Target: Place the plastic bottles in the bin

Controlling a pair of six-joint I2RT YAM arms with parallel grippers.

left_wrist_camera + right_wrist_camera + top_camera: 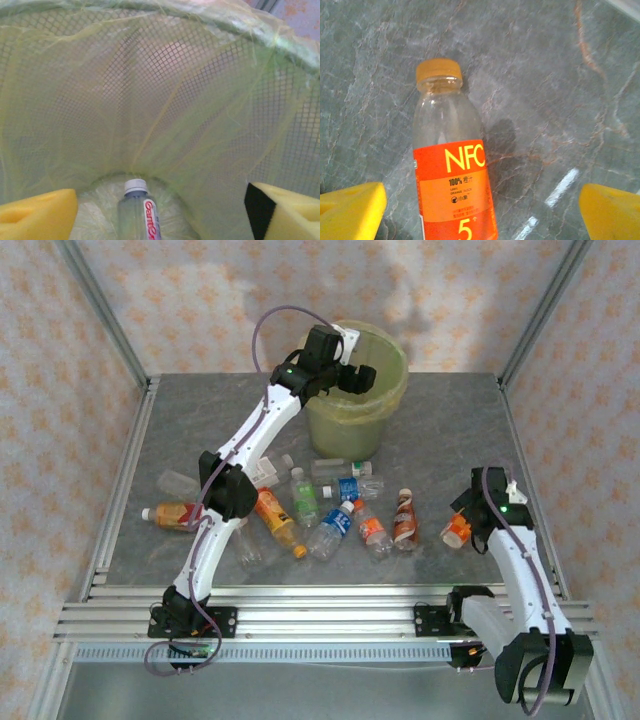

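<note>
I had the left gripper [352, 375] reaching over the rim of the bin [385, 410], which stood at the far middle of the table [450, 435]. On the left wrist camera its yellow pads [37, 212] sat far apart at the bottom corners, jaws wide and clamping nothing. Between them, lower down inside the lined mesh wall, a white-capped bottle [137, 215] with a red and blue label showed cap-up, clear of both pads; I couldn't tell whether it rested on the bottom. Over on my right side, the right gripper [468, 520] hung low above the table near the right edge, and its fingers [350, 210] were spread just as wide, gripping nothing. An orange-capped NFC bottle [452, 175] lay flat on the grey surface between them, cap pointing away from the wrist, touched by neither finger. The rest of the plastic bottles [330, 520] were lying on the table in a loose cluster in front of the bin, a blue-labelled bottle [340, 523], a green-labelled bottle [303, 498] and a brown-labelled bottle [405, 520] among them, with a stray bottle [170, 513] off to the left beside the left arm.
</note>
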